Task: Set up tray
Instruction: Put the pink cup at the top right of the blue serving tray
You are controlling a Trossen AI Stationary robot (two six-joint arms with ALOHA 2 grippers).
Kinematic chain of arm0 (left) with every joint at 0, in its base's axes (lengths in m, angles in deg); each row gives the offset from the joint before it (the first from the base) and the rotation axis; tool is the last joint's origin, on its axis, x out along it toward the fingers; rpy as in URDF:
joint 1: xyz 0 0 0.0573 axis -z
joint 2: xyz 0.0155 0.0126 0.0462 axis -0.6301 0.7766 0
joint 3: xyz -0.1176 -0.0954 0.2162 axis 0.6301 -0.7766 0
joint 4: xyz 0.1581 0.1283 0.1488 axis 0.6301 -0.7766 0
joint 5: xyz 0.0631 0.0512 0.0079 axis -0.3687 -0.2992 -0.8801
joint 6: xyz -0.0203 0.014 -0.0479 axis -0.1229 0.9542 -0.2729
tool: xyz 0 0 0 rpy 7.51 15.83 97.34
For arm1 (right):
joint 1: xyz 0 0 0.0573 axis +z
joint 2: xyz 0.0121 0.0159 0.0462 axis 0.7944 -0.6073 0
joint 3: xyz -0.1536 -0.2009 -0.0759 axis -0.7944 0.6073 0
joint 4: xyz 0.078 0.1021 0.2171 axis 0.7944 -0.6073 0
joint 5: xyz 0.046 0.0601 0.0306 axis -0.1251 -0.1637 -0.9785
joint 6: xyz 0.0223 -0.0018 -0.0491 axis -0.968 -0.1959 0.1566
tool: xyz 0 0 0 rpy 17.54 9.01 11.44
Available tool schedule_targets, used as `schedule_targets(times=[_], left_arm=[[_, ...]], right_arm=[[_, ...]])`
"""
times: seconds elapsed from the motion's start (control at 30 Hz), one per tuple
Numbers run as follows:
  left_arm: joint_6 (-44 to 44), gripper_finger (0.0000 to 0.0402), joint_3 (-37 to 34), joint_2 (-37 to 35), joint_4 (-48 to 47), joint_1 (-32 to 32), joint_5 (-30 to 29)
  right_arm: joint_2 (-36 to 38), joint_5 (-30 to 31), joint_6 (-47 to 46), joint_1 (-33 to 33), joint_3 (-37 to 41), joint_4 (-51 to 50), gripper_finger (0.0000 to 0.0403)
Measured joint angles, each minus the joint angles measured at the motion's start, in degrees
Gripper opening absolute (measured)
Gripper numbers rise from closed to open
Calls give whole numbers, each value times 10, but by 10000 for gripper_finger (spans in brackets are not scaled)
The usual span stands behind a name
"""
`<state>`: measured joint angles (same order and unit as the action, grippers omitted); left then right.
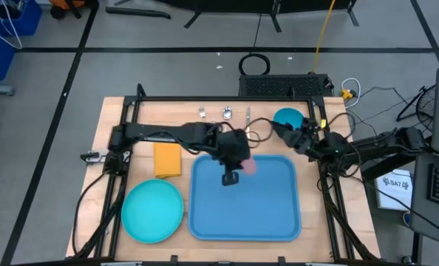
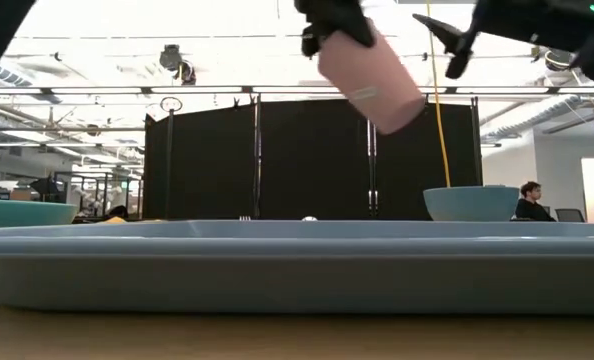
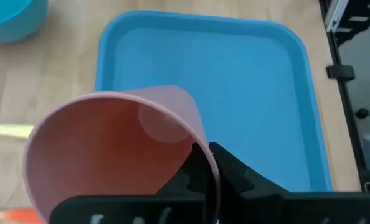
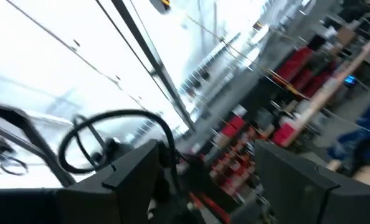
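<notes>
Placement of a cup is the step in hand, by my reading. From above, the tray (image 1: 244, 198) lies on the tabletop (image 1: 112, 122) right of centre, near edge close to the tabletop's front, with the left gripper (image 1: 234, 171) over its far edge carrying a pink cup (image 1: 249, 165). A teal plate (image 1: 152, 211) sits just left of the tray, a yellow napkin (image 1: 167, 158) beyond the plate. The right gripper (image 1: 290, 134) waits past the tray's far right corner, beside a teal bowl (image 1: 287, 117); its jaws stand apart, holding nothing.

Level with the tabletop, the cup (image 2: 372, 78) hangs tilted, well clear of the tray's rim (image 2: 297, 268): height the overhead camera cannot give.

Left wrist: the jaws pinch the cup's rim (image 3: 119, 158), one finger inside, its mouth facing the camera, bare tray floor (image 3: 235, 93) beyond. The next move likely calls for righting the cup and lowering it before release.

Right wrist: only blurred room, nothing useful.
</notes>
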<state>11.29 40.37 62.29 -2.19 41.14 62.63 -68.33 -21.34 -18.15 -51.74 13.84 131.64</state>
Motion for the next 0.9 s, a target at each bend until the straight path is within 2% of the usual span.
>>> schedule_targets(times=[0.2,0.33,0.53,0.7,0.83,0.9], left_arm=[[15,2,126,88,-50,-4,2],[4,2,166,125,-58,-9,18],[-22,2,163,149,-19,-17,40],[-27,2,162,169,-59,-21,38],[-4,2,162,178,-98,-15,9],[12,2,162,181,-124,-7,-25]], right_arm=[[31,-3,-29,0,63,69,254],[41,-15,-31,0,75,71,254],[47,-17,-23,0,78,71,254],[47,-15,-23,0,78,65,254],[47,-15,-23,0,78,61,254],[46,-15,-23,0,78,62,254]])
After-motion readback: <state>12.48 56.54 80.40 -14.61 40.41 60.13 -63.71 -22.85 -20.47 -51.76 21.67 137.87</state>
